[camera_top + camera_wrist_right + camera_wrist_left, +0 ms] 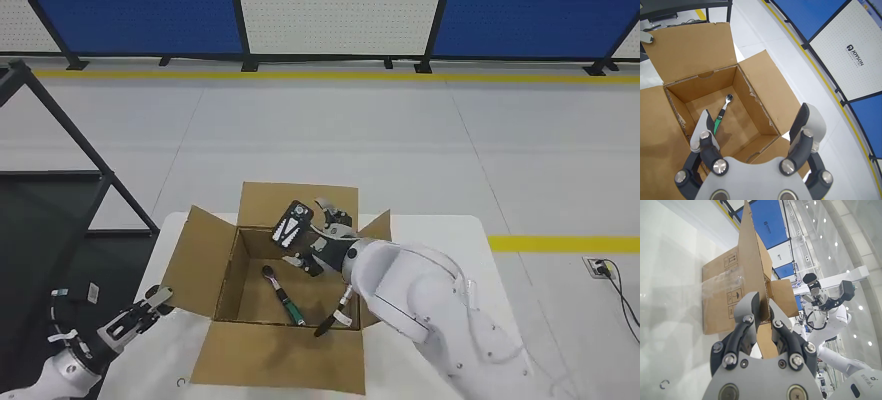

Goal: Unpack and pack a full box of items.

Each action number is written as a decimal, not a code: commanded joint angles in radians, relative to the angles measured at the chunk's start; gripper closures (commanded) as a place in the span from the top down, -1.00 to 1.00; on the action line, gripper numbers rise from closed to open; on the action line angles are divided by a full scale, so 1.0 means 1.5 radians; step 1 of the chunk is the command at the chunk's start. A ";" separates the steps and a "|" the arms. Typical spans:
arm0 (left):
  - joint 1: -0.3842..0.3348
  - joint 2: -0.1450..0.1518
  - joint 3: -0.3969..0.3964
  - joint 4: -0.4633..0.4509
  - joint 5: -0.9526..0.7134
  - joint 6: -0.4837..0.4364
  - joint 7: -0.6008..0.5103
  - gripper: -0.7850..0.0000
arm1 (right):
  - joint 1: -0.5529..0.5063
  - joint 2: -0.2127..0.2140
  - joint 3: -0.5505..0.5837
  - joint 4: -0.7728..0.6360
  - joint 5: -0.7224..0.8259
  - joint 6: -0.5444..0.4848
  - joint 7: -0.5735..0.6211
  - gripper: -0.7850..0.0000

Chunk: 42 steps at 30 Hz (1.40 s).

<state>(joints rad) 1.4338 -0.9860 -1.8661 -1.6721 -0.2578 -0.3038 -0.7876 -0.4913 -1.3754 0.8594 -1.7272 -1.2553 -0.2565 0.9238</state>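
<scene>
Looking down from the top view, a brown corrugated cardboard box (275, 355) stands on the white table (440, 235) with its flaps spread. A steel ratchet wrench (282, 293) with a green and black handle lies alone around the middle of the box floor. The left gripper (155, 298) sits at the outer corner of the box's left flap (195, 260). The right gripper (335, 213) hangs over the box's far right corner.

From the left wrist view, the left gripper (763, 299) is clamped on that flap's edge, the cardboard pinched between both pads. Clear tape (723, 283) clings to the box's outer side. Beyond the box, the right gripper (808, 288) holds nothing.

From the right wrist view, the right gripper (755, 109) is spread wide and empty above the box opening. The wrench (723, 110) lies flat on the box floor beneath it, head toward the left flap.

Several things could go wrong from here. A pull on the pinched corner could crease or tear the flap, or drag the light box across the table. On the way down, a spread finger might catch the box rim. The wrench lies flat, so the pads may scrape the cardboard and close poorly on the rounded handle, letting it slip.
</scene>
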 commanded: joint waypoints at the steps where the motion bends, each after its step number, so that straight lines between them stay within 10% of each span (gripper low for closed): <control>1: 0.003 0.000 -0.001 0.000 -0.003 -0.001 -0.001 -0.84 | 0.010 -0.004 -0.010 0.010 0.015 -0.014 0.005 1.00; 19: 0.043 0.001 -0.010 -0.015 -0.043 -0.007 -0.016 -0.76 | 0.162 -0.101 -0.160 0.357 0.203 0.012 -0.007 1.00; 35: 0.067 0.002 -0.017 -0.034 -0.075 -0.014 -0.028 -0.72 | 0.160 -0.125 -0.197 0.406 0.220 0.006 0.011 1.00; 42: 0.078 0.002 -0.023 -0.038 -0.087 -0.021 -0.031 -0.01 | 0.192 -0.179 -0.252 0.514 0.251 0.024 0.008 1.00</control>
<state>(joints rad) 1.5483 -0.9830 -1.8979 -1.7291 -0.3842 -0.3336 -0.8354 -0.2091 -1.6311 0.4918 -0.9856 -0.8842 -0.2250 0.9408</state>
